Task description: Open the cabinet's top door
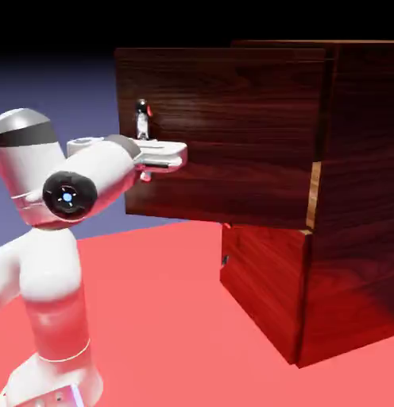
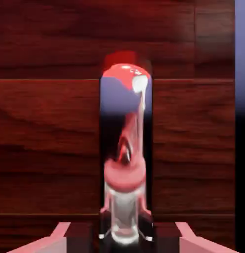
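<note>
Cabinet (image 1: 359, 199) at exterior view's right, on bench (image 1: 160, 318); arm (image 1: 53, 270) at left; handle (image 1: 142, 119) on top door (image 1: 232, 135), near its left edge.

Top door stood open on the dark cabinet

From where I stood, the cabinet (image 1: 359, 199) was tall, boxy and upright at the exterior view's right, in dark reddish walnut grain. Its top door (image 1: 232, 119), a broad rectangular panel, was swung out past the closed lower panel (image 1: 264, 282), towards the exterior view's left, with pale wood showing by the hinge side. Near the door's free edge sat an upright metal handle (image 2: 124, 118), mirror-bright, catching red and blue-violet
</note>
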Controlling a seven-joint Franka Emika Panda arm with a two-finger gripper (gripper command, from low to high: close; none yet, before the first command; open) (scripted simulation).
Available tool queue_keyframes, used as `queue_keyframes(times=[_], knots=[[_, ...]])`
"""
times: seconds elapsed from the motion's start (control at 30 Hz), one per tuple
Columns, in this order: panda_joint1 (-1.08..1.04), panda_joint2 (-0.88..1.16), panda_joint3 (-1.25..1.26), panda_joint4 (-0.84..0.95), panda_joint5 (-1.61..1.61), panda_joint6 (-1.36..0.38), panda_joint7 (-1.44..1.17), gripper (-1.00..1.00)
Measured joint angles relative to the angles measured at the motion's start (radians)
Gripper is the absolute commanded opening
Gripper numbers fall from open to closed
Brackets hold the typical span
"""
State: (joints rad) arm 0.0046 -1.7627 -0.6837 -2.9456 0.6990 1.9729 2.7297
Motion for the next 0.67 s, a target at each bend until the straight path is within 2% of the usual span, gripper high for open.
queue_keyframes(times=[0.23,0.57,0.6,0.67], knots=[[0.207,0.001,-0.235,0.208,-0.244,-0.207,0.057,-1.0],[0.497,0.069,-0.382,0.571,-0.341,-0.545,0.067,-1.0],[0.524,0.073,-0.39,0.602,-0.345,-0.572,0.069,1.0],[0.524,0.073,-0.389,0.603,-0.344,-0.573,0.07,1.0]])
